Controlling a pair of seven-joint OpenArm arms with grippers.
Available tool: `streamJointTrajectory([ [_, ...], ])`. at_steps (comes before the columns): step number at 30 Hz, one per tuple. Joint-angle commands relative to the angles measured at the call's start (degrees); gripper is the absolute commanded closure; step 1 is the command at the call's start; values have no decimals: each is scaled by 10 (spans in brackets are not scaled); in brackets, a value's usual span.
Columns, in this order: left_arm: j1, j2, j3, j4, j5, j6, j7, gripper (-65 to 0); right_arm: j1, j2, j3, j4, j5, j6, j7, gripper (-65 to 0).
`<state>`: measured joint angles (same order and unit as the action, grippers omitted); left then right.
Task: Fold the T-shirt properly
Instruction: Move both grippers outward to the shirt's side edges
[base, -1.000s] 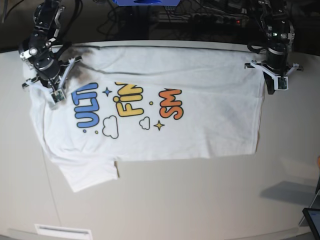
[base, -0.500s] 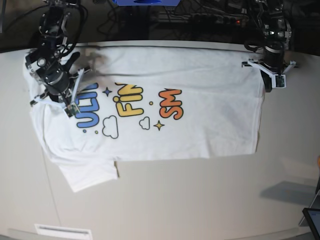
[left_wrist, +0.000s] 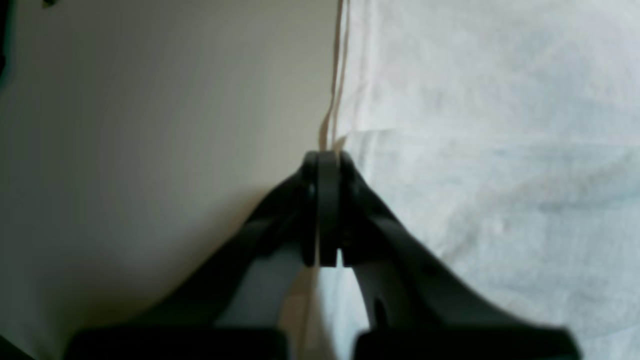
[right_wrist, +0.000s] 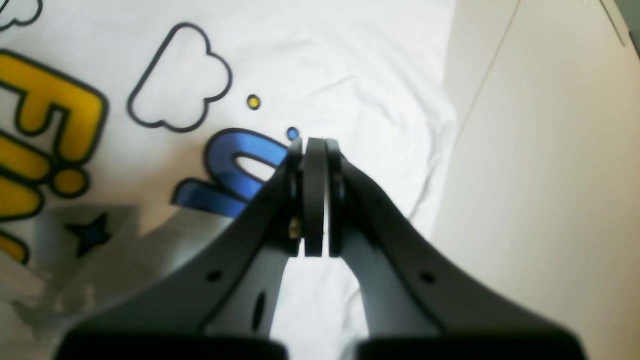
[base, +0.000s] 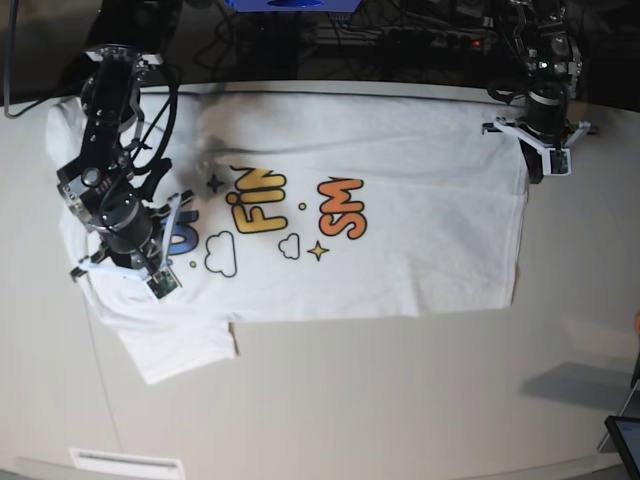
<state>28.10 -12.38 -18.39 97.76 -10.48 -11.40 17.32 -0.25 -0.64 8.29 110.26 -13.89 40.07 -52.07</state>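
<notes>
White cotton covers most of the base view: the T-shirt (base: 400, 230) lies partly folded, its far side turned over toward the middle and covering part of the print, across the upper and middle part of the pale beige worktop (base: 400, 400), its hem toward the right of the frame and one sleeve jutting toward the lower left. The yellow "FINE" lettering (base: 258, 200) and orange "SMOL" lettering (base: 342, 208) sit near the middle, with cloud outlines and small stars around them; the blue lettering (right_wrist: 235, 172) is partly hidden by an arm in the base view and shows more fully in the right wrist view. The right gripper (base: 158, 282) hangs over the left part of the shirt, at the blue print, and its fingers (right_wrist: 315, 200) are pressed together with nothing visible between them. The left gripper (base: 545, 170) stands at the upper right of the base view, over the shirt's right edge; in the left wrist view its fingers (left_wrist: 327, 200) are together right at the line where white fabric meets bare worktop, and whether they pinch the hem cannot be told.
</notes>
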Motion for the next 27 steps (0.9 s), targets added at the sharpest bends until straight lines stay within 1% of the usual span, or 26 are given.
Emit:
streamJointTrajectory([
  [1,0,-7,-4,8,0,3,-16,-2,16,15,5,6,0,-3,13,-1],
  [2,-1,-7,-5,9,0,3,-16,-2,17,24,5,1,0,-3,24,-1],
  [4,-16,-8,-5,14,0,3,-15,-8,13,40,7,-16,0,-4,64,-3],
  [5,-24,-8,-5,12,0,3,-14,-24,9,46,8,-23,0,-4,80,-3],
  [7,-42,-16,-5,3,0,3,-13,-77,-2,58,27,-41,0,-10,110,-3],
  [9,-58,-28,-5,-4,0,3,-12,-131,-1,61,44,-54,0,-16,121,-10],
  [11,-84,-42,-5,-5,0,3,7,-178,6,67,63,-68,3,-15,121,-67],
  [13,-114,-57,-5,-1,-1,2,60,-217,17,72,76,-87,4,-15,121,-173],
  [15,-150,-64,-5,-4,-1,-1,109,-242,21,73,80,-96,4,-15,126,-281],
  [16,-169,-64,-5,-7,-1,-11,131,-259,27,73,82,-97,4,-14,126,-329],
  [17,-179,-64,-6,-8,-1,-24,142,-269,32,73,82,-100,4,-12,126,-366],
  [18,-191,-64,-13,-11,0,-39,152,-282,40,74,82,-103,4,-3,126,-400],
  [21,-215,-61,-32,-22,3,-71,162,-301,68,82,82,-139,4,-1,125,-457],
  [24,-239,-64,-34,-53,3,-90,162,-299,102,97,84,-192,4,-1,126,-461],
  [27,-253,-68,-49,-86,5,-92,160,-297,138,104,84,-234,4,-1,126,-461],
])
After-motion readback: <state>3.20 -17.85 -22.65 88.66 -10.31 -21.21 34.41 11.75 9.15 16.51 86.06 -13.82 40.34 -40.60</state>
